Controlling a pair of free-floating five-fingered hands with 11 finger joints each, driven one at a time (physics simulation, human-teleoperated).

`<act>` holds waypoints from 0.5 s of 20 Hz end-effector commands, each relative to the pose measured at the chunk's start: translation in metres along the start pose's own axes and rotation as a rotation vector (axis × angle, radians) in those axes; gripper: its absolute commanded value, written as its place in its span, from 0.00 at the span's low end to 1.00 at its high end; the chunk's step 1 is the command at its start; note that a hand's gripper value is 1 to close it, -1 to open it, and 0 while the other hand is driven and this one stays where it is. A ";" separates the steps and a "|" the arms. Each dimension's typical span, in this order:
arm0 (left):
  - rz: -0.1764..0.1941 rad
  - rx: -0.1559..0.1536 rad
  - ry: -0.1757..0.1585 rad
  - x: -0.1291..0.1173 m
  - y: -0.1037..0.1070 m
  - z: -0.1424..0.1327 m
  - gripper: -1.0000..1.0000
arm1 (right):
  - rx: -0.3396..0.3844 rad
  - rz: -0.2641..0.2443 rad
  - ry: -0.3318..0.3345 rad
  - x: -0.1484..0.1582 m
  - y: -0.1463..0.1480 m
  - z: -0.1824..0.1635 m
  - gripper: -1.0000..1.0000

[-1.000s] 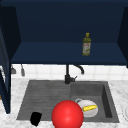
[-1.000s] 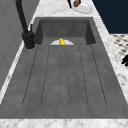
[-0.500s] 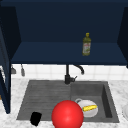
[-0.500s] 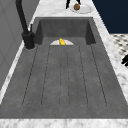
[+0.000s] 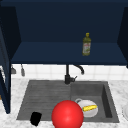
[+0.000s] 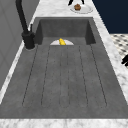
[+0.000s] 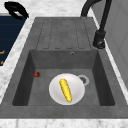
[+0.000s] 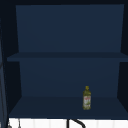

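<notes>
Stock at the sink, for your check:

- Left hand (image 5: 35,118): hangs over the front counter edge, just off the drainboard (image 6: 65,75). From the right side its (image 7: 15,9) fingers bend in a loose curve with nothing between them. It touches nothing.
- Right hand (image 6: 74,2): at the far counter end, just above the muffin (image 6: 77,7). You cannot tell how its fingers stand.
- Ball (image 5: 67,115): red, close to the front camera, covering part of the sink's front rim in that view. It is the item nearest that camera.
- Muffin: sits on a saucer (image 6: 86,10) on the counter past the basin.
- Corn (image 7: 65,90): lies on the white plate on the basin floor, beside the drain (image 7: 83,79).
- Tap (image 5: 68,75): black, behind the sink.
- Bottle (image 5: 86,44): upright on the lower shelf (image 5: 45,53).
</notes>
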 end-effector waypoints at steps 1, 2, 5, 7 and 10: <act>0.000 0.000 0.000 0.000 0.000 0.000 0.50 | -0.011 0.040 0.038 -0.005 0.012 0.024 0.00; 0.000 0.000 0.000 0.000 0.000 0.000 0.50 | -0.003 0.058 0.054 -0.007 0.016 0.029 0.00; 0.000 0.000 0.000 0.000 0.000 0.000 0.50 | 0.013 0.117 0.090 -0.004 0.034 0.043 0.00; 0.000 0.000 0.000 0.000 0.000 0.000 0.50 | 0.022 0.169 0.138 0.004 0.039 0.040 0.00; 0.000 0.000 0.000 0.000 0.000 0.000 0.50 | 0.029 0.231 0.172 0.007 0.038 0.037 0.00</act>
